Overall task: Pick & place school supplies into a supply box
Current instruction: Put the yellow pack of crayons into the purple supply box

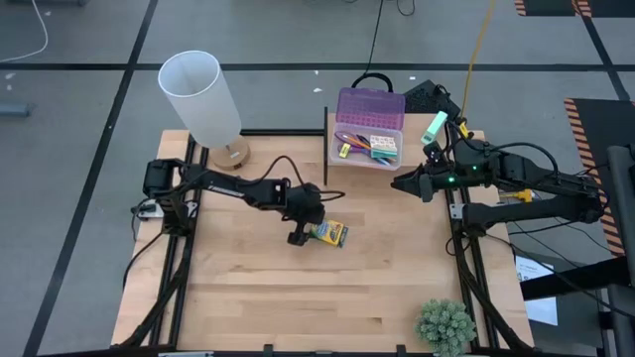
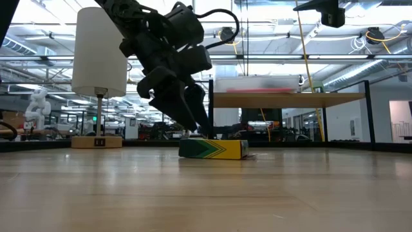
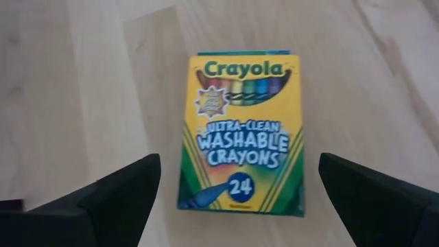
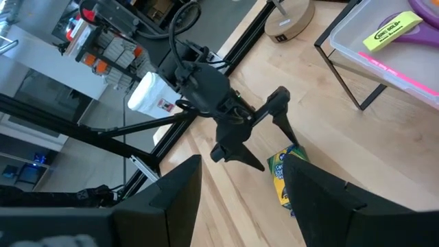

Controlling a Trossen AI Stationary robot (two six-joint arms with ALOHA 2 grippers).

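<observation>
The green-yellow crayon box [image 1: 328, 234] lies flat on the wooden table, label up [image 3: 240, 130]. My left gripper [image 1: 301, 226] is low over it and open, with one finger on each long side of the box [image 3: 238, 165] and a gap at both. The fingers slant down at its near end in the low view [image 2: 193, 119]. The clear supply box [image 1: 367, 142], its purple lid raised at the far side, holds purple scissors and other small supplies. My right gripper [image 1: 401, 184] hovers open just right of it, holding nothing [image 4: 240, 185].
The supply box sits on a small raised wooden stand with black legs [image 2: 290, 98]. A lamp with a tall white shade [image 1: 200, 94] stands at the far left. A small green potted plant [image 1: 444, 325] is at the near right edge. Bare wood lies near the front [image 1: 298, 297].
</observation>
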